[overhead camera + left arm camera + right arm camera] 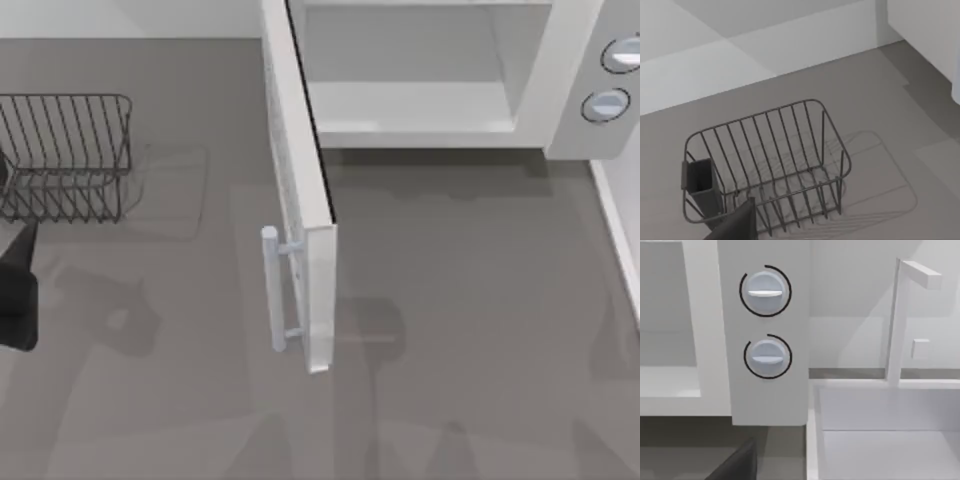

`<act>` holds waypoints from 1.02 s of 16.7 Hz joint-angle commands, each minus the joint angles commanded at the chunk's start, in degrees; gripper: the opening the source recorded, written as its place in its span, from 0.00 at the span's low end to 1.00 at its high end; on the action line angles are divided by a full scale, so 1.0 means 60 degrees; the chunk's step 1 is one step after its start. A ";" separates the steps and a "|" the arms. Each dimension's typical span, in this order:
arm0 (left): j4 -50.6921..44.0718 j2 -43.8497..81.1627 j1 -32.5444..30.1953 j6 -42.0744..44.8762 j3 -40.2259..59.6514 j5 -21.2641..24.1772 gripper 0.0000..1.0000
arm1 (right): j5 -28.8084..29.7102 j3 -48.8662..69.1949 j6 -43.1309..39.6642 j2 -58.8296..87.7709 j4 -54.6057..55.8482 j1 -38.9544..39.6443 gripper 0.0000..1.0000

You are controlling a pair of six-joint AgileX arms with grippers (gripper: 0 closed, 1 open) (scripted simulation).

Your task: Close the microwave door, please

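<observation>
At the top view's left edge we see our left end effector [18, 285] as a dark shape low over the grey counter [470, 300], and we cannot tell whether it is spread or pressed together. Just beyond it, toward the back of the counter, stands a dark wire rack [65, 155]; the left wrist view looks down into that rack [767, 160], with a dark block [700, 182] against one of its end walls and a dark finger [737, 222] at the near rim. Well to the right of the left end effector, the microwave door [300, 190] stands swung wide open, edge-on to us, reaching from the microwave [560, 90] out toward the front of the counter, its pale bar handle [272, 290] on the face turned to the left end effector. The pale cavity [410, 70] lies open behind it, and two round knobs [607, 104] sit on the side panel further right. The right wrist view faces those knobs [765, 292] head-on from close by, with a white sink [885, 430] beside the microwave [767, 400] and a dark finger [737, 462] of our right end effector low in that view; its state we cannot tell.
</observation>
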 joint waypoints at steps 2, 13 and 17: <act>-0.1213 0.1468 -0.0317 0.0772 0.1659 0.0364 1.00 | 0.0000 0.0000 0.0000 0.0000 0.0000 0.0000 1.00; -0.8197 0.9999 -0.2150 0.5264 1.1174 0.2456 1.00 | 0.0000 0.0000 0.0000 0.0000 0.0000 0.0000 1.00; -0.9986 1.2200 -0.2621 0.6429 1.3597 0.2991 1.00 | 0.0000 0.0000 0.0000 0.0000 0.0000 0.0000 1.00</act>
